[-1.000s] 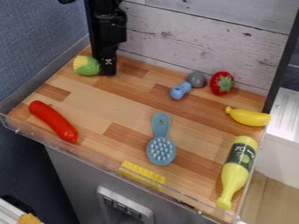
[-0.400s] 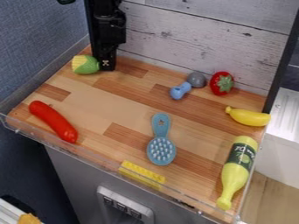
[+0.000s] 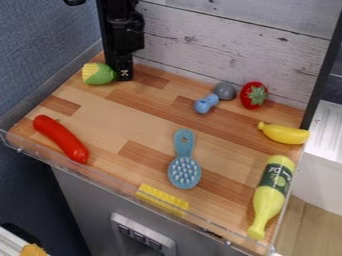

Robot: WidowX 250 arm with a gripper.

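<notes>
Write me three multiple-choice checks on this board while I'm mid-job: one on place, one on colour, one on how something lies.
1. Which thing is nearest the pincer?
A) The banana
B) The strawberry
C) The green-and-yellow toy

2. What colour is the brush?
A) Blue
B) Red
C) Black

3. How is the bottle placed?
A) Upright on its base
B) Lying on its side
C) Leaning against the wooden wall

Right letters:
1: C, since the green-and-yellow toy sits right beside the pincer at the board's upper left.
2: A, since the handle and the bristled head are both blue.
3: B, since its whole length rests along the board's right side, neck towards the bottom of the view.
</notes>
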